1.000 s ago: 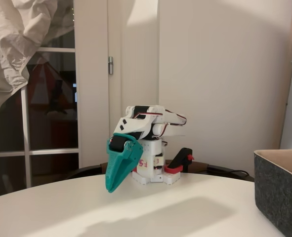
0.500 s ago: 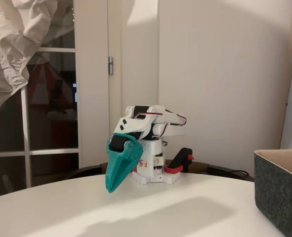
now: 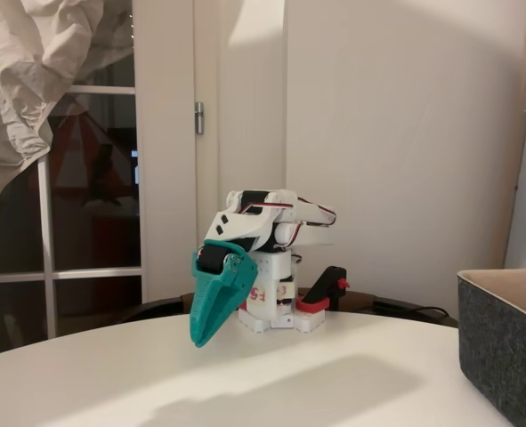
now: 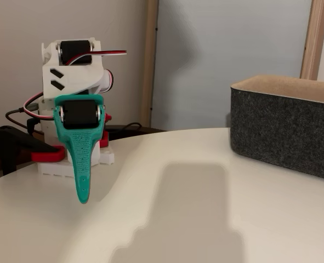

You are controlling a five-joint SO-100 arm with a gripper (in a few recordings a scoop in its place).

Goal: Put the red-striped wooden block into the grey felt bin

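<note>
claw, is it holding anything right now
No, the teal claw hangs shut and empty above the white table, well apart from the grey felt bin.

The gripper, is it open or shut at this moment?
Shut. In both fixed views the teal gripper narrows to one closed tip pointing down at the white table, with no gap and nothing held.

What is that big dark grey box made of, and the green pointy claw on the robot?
The big dark grey bin looks like thick felt: fuzzy, matte, speckled walls with a paler beige lining at the rim. The teal gripper looks like hard plastic, probably 3D-printed, with a dull finish and a fine bumpy texture on its fingers, which are shut together.
</note>
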